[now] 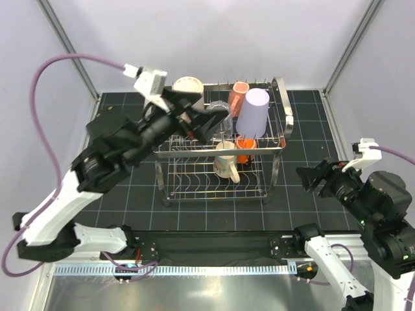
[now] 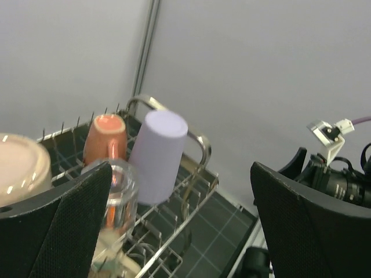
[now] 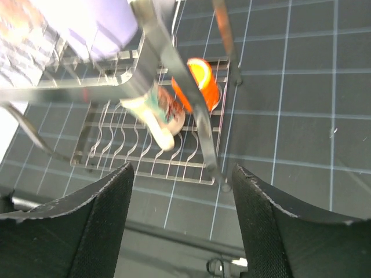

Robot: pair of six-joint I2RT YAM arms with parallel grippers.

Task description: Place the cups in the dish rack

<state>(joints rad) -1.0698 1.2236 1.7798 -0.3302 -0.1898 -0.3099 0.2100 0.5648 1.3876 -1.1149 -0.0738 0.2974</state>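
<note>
The chrome dish rack stands mid-table. On its upper tier are a lavender tumbler, a salmon-pink mug, a clear glass tumbler and a beige-pink mug. A cream mug and a small orange cup lie on the lower tier. My left gripper hovers over the upper tier, open. In the left wrist view, the glass tumbler stands by its left finger. My right gripper is right of the rack, open and empty.
The rack's looped end frame rises beside the lavender tumbler. The right wrist view looks down past the rack's frame at the orange cup and cream mug. Dark gridded mat surrounds the rack.
</note>
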